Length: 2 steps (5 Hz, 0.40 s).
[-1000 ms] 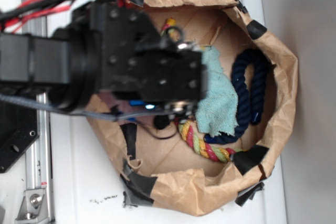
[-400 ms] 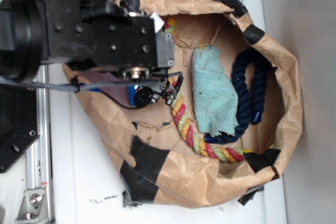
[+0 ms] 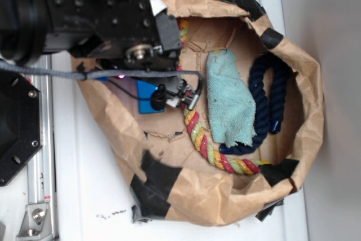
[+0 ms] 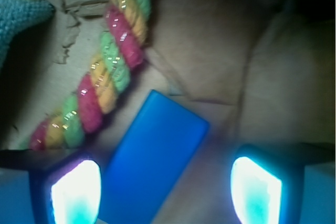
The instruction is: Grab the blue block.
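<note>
Gripper: the gripper [image 4: 165,192] hangs inside the bag with its jaws spread wide; in the wrist view the two glowing fingertips [image 4: 76,192] stand well apart at the bottom corners and pinch nothing.
Block: the blue block [image 4: 152,163] lies flat on the bag floor between the fingertips, nearer the left-of-frame one, its long side slanted across the gap rather than square to it. In the exterior view the block [image 3: 148,97] shows just under the wrist, by the bag's near wall.
Contact: none visible; both fingertips look clear of the block, though its lower end runs out of frame.
Rope: the striped rope [image 4: 102,74] lies just beside the block's upper edge, close but apparently apart.
Cloth: the teal cloth [image 3: 228,97] lies past the rope, mid-bag.
Navy rope: the navy rope [image 3: 271,100] curls beyond the cloth along the far wall.
Bag: the paper bag [image 3: 307,111] holds all of these, its rim patched with black tape.
Done: the approach looks finished; gripper over the block, block within the jaws' span.
Left: by my judgement, a final descent, the closing, and the lift.
Risk: the slanted block may turn or slip on closing; the rope is near enough to snag.
</note>
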Tool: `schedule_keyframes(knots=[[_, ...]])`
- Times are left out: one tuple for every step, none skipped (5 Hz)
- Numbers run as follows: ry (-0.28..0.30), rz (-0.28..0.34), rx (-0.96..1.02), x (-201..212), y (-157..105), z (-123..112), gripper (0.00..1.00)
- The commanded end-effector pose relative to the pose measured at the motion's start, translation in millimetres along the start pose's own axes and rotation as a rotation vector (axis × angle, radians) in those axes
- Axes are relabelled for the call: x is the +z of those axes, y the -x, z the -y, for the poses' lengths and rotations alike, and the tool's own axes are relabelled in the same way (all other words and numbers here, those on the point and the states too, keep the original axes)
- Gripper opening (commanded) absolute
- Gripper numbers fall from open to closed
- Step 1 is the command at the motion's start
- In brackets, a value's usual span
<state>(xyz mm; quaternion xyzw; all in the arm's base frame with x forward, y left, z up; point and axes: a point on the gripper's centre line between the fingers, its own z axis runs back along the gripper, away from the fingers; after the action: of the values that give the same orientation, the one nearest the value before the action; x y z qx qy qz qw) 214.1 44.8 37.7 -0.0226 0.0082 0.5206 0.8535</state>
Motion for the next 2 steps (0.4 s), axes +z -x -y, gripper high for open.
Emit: schedule_keyframes(knots=[[0.009, -0.003, 0.023, -10, 0, 16, 1.00], [-0.012, -0.013, 0.010, -22, 7, 19, 1.00]])
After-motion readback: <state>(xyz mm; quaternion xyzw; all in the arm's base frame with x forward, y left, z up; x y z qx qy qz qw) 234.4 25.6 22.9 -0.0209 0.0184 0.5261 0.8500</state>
